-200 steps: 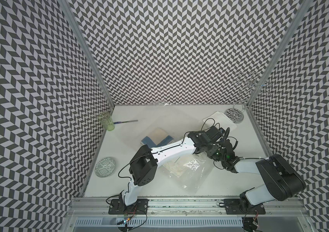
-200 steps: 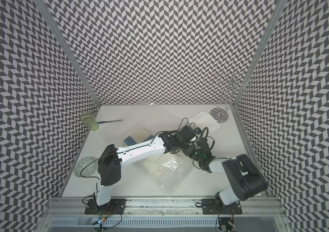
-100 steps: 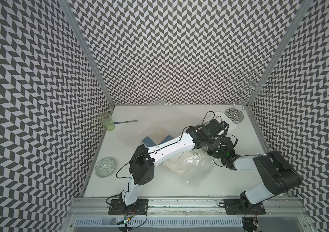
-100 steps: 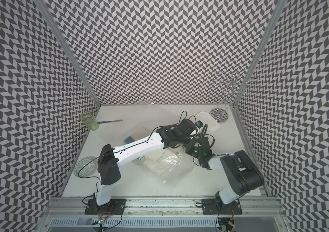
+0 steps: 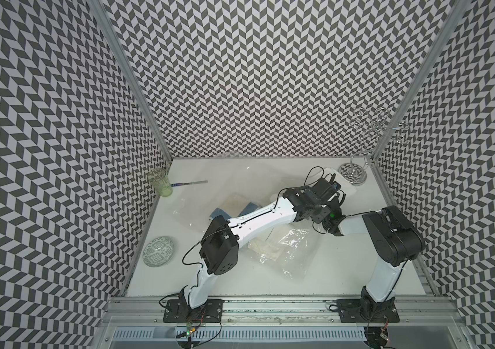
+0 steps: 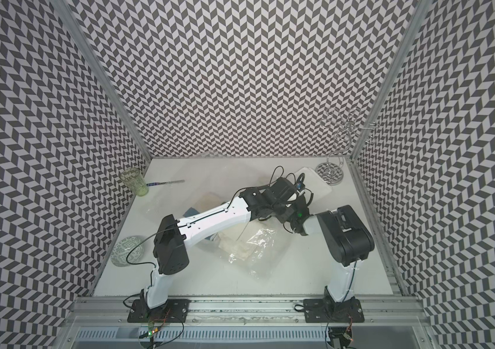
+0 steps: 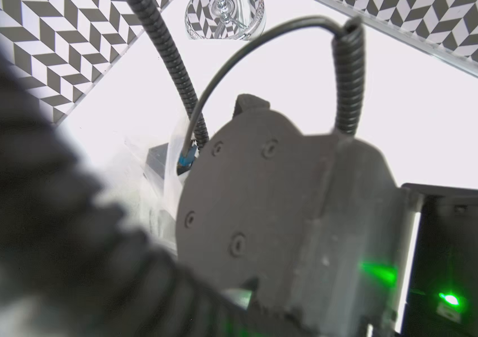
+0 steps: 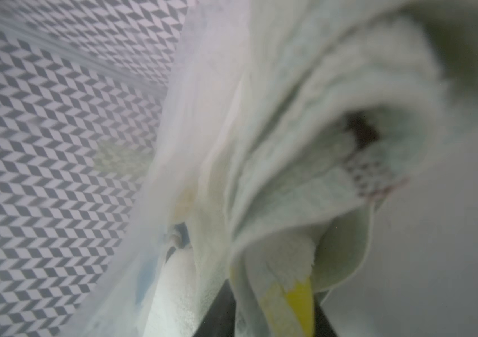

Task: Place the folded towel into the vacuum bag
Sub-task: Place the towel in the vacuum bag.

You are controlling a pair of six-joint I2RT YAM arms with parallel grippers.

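top views: high over the front edge of the table [image 5: 340,266], looking down and back, far; both share the whole table | left wrist: well above table, facing wire stand [image 7: 224,20] at its back-right corner | right wrist: against towel [image 8: 319,146], blurred

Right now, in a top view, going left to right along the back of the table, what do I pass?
Along the back: green glass → blue-handled tool → wire stand.

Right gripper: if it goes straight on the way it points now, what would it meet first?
Probably the folded towel, whose folds fill the right wrist view just past the fingers; depth is unclear.
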